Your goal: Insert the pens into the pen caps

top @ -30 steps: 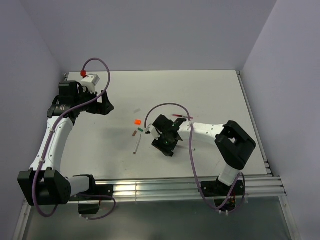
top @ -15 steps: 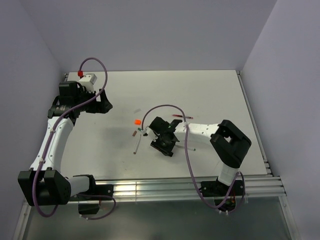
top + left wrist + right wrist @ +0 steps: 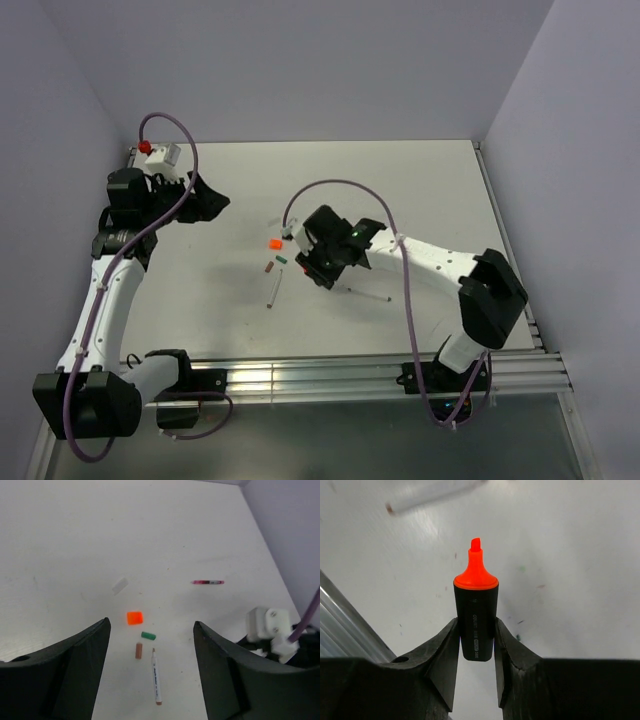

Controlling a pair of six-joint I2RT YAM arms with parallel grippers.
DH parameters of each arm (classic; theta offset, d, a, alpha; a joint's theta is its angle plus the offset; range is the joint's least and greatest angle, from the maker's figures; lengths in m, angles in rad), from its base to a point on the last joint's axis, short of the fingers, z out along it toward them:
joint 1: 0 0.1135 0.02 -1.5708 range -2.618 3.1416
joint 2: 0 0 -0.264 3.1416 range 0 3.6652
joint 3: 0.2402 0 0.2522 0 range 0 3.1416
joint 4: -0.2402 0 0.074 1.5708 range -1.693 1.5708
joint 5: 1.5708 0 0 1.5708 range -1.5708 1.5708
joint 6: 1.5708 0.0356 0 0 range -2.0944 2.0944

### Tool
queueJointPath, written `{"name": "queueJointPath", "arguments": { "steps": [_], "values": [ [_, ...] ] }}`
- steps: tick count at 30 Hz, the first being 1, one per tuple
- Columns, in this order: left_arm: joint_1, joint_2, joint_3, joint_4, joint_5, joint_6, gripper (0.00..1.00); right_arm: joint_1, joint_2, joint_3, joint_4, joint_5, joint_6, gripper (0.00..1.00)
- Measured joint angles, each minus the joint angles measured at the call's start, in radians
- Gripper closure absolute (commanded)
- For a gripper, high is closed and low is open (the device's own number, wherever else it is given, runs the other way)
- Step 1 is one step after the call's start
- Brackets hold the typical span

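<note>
My right gripper [image 3: 476, 624] is shut on the short black marker [image 3: 476, 605], whose orange tip points away from the wrist above the table. In the top view the right gripper [image 3: 318, 266] hovers just right of the caps. The orange cap [image 3: 275, 243], green cap [image 3: 282, 258] and brownish-red cap [image 3: 268, 267] lie close together. A white pen [image 3: 274, 290] lies just below them, and a second white pen [image 3: 366, 293] lies further right. The left wrist view shows the orange cap [image 3: 134, 617], green cap [image 3: 148, 635], brownish-red cap [image 3: 139, 650], white pen [image 3: 156, 676] and dark red pen [image 3: 207, 582]. My left gripper [image 3: 207, 199] is open and empty, high at the back left.
A small clear plastic piece [image 3: 275, 220] lies behind the orange cap. The metal rail [image 3: 330, 365] runs along the table's near edge. Purple walls close in the table at the back and both sides. The right arm's purple cable [image 3: 340, 190] arcs above its wrist.
My right gripper has risen from the table with the marker and shifted up and left toward the caps, uncovering the second white pen. My left arm has drawn back and turned slightly.
</note>
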Motion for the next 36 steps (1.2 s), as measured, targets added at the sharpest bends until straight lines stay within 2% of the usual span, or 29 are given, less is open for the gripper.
{"name": "queueJointPath", "arguments": {
  "steps": [3,7,15,22,26,31,36],
  "values": [
    [0.0,-0.035,-0.055,0.14,0.068,-0.122,0.37,-0.035,-0.051,0.117,-0.002,-0.006,0.006,0.99],
    [-0.026,-0.049,-0.119,0.304,0.101,-0.303,0.39,-0.08,-0.093,0.256,0.015,-0.029,0.032,1.0],
    [-0.182,-0.036,-0.125,0.406,0.093,-0.496,0.37,-0.094,-0.091,0.348,-0.019,-0.056,0.074,1.0],
    [-0.246,0.013,-0.126,0.423,0.066,-0.545,0.36,-0.094,-0.069,0.43,-0.053,-0.072,0.097,1.0],
    [-0.282,0.019,-0.135,0.44,0.066,-0.564,0.3,-0.092,-0.051,0.454,-0.063,-0.082,0.103,1.0],
    [-0.307,0.019,-0.16,0.468,0.054,-0.589,0.31,-0.09,-0.031,0.465,-0.085,-0.082,0.108,1.0],
    [-0.34,0.027,-0.163,0.469,0.031,-0.59,0.36,-0.082,-0.008,0.481,-0.095,-0.082,0.11,1.0]
  ]
}}
